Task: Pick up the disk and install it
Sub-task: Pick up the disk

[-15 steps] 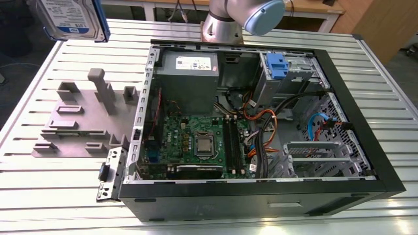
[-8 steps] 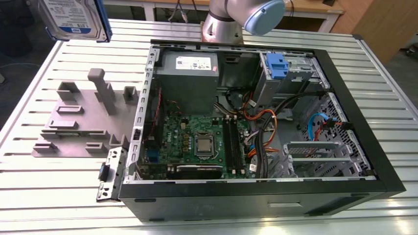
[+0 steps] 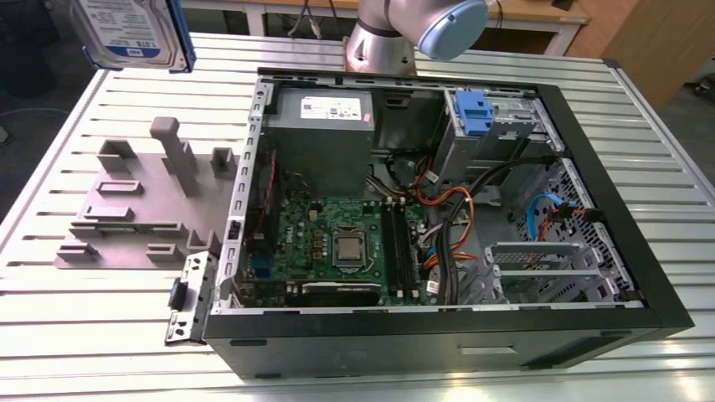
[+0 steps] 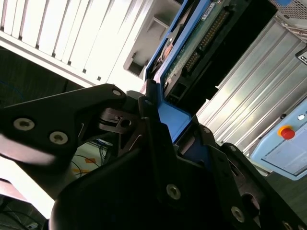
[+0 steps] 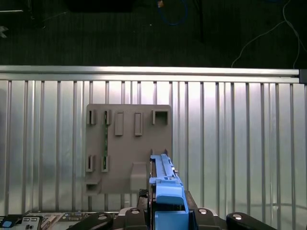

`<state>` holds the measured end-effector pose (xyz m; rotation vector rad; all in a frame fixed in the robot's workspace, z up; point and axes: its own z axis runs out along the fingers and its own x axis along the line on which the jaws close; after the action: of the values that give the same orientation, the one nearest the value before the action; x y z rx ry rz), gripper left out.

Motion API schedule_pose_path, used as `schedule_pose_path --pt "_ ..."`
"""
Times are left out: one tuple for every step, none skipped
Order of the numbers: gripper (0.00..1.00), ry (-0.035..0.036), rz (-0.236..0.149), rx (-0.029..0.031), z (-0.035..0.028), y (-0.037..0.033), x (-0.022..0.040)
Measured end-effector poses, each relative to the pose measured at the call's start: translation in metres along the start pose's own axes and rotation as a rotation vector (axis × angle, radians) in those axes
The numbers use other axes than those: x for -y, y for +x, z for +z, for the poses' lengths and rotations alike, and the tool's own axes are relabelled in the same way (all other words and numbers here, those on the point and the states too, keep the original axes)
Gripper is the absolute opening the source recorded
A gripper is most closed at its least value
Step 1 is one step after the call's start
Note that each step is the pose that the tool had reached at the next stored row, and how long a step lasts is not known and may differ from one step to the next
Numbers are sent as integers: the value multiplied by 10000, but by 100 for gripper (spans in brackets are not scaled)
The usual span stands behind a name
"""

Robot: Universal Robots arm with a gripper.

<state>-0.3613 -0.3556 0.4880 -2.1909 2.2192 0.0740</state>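
Note:
The disk (image 3: 129,33) hangs high above the table's far corner on the exterior view's left, its white-and-blue label facing that camera. In the first wrist view the disk (image 5: 165,184) shows edge-on, blue carrier frame toward the camera, and my gripper (image 5: 167,213) is shut on it. It is held in the air over the grey holder plate (image 5: 128,148). In the second wrist view the black fingers (image 4: 144,120) clamp the blue frame, and the disk's (image 4: 192,43) green circuit board side shows beyond them.
An open computer case (image 3: 659,276) lies on the slatted metal table (image 3: 67,335). Inside are a motherboard (image 3: 335,243), a grey power supply (image 3: 321,134) and a metal drive bay with a blue latch (image 3: 475,113). The arm's base (image 3: 386,42) stands behind the case.

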Motion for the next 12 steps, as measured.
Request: schedule_pose_path --pt "36 0 1 0 0 0 4" --pt "36 0 1 0 0 0 9" --pt "36 0 0 0 0 0 13" --pt "36 0 0 0 0 0 18" --pt "36 0 0 0 0 0 26" --pt "36 0 0 0 -1 0 30" --pt "36 0 1 0 -1 -1 33" --pt "36 -1 1 -1 -1 -1 37" --pt "36 0 0 0 -1 0 41" --pt "36 -1 0 -1 -1 -1 44" --pt "36 -1 0 0 -1 -1 48" --pt "36 0 0 0 -1 0 53"
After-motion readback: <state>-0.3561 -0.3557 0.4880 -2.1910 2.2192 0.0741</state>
